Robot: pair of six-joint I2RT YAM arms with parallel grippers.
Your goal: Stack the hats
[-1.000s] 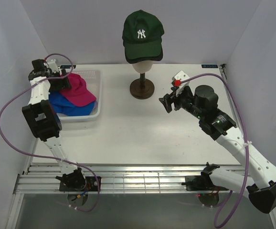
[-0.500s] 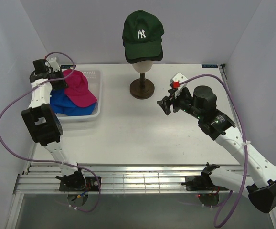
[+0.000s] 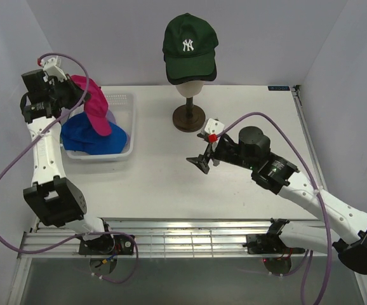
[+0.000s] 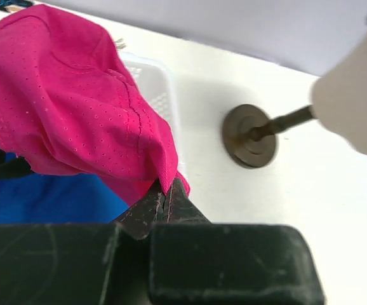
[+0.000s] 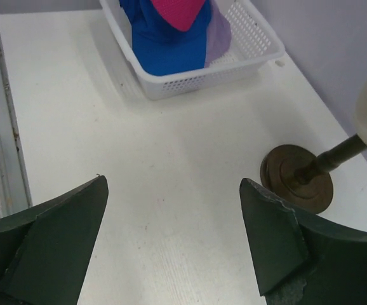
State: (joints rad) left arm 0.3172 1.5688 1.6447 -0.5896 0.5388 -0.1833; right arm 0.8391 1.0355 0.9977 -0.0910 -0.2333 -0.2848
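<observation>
LEFT TO RIGHT: At the far left, the left gripper (image 4: pixel 165 194) is clamped on the lower edge of the magenta cap (image 3: pixel 94 105), its 2 fingers pressed together with the fabric pinched between them. The cap hangs tilted from that grip, raised over the white basket (image 3: pixel 130 130), its crown turned toward the back wall. Below it the bright blue cap (image 3: pixel 91 138) lies in the basket. Whether the magenta fabric touches the blue one cannot be told from these views. A strip of the lavender cap (image 5: pixel 218 38) shows beside the blue cap toward the basket's right wall, mostly covered. The basket sits at the left rear of the white table (image 3: pixel 158 181).

At centre rear, the cream mannequin head (image 3: pixel 193 88) stands upright on its brown stand (image 3: pixel 188 119). It wears 2 caps: the dark green cap (image 3: pixel 190 39) with a white NY logo on top, and the black cap (image 3: pixel 195 75) under it, with only its lower rim and brim showing.

To the right, the right gripper (image 5: pixel 172 184) hovers over bare table in front of the stand. Its jaws are wide apart and hold nothing, and it faces the basket.
</observation>
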